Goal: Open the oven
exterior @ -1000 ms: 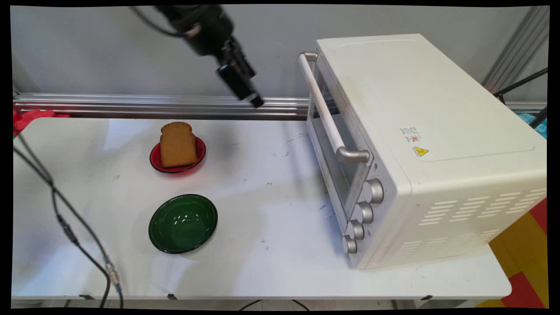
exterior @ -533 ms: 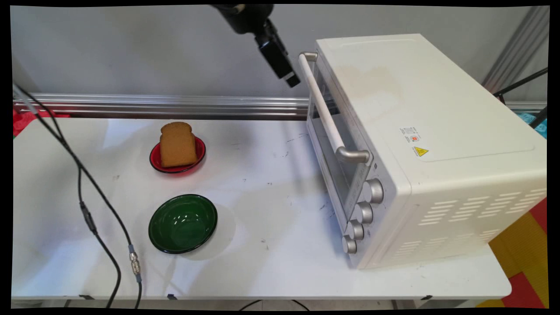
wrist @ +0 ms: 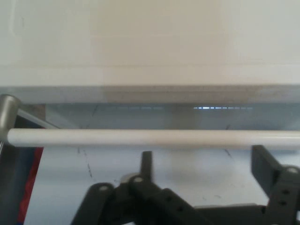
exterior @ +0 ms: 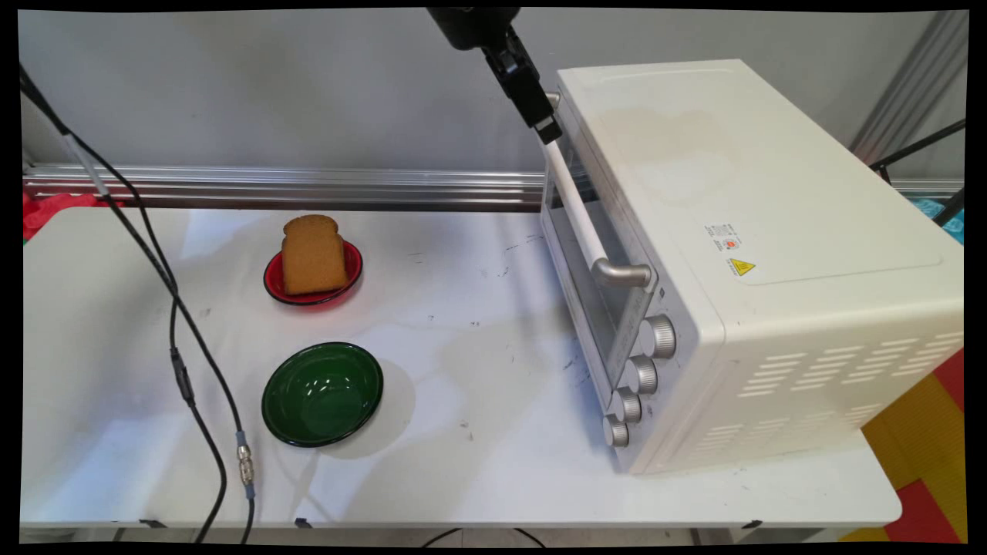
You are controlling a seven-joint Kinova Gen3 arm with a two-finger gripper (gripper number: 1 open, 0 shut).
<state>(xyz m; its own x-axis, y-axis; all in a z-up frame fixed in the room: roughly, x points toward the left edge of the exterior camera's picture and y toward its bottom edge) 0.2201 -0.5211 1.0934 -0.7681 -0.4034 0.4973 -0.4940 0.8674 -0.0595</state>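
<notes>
Now we see the table (exterior: 478, 478) bearing the toaster oven (exterior: 740, 254) on its right side, its door shut and its handle (exterior: 574, 204) running along the door's top edge. Over the past second the gripper (exterior: 546, 127) has travelled from above the table's middle rightward to the oven, and it now hangs at the far end of the handle, just beside it; whether it touches we cannot tell. From the hand view the handle (wrist: 154, 138) lies straight across, just beyond the two fingers (wrist: 146, 161), which stand spread apart with nothing between them. The black cables (exterior: 181, 370) at the left have swung along with the arm and hang differently than before. Well apart from the gripper, on the table's left half, the green bowl (exterior: 322, 395) sits nearer us and the red plate (exterior: 275, 287) farther back, with the slice of bread (exterior: 312, 254) standing on it; none of these has shifted.
</notes>
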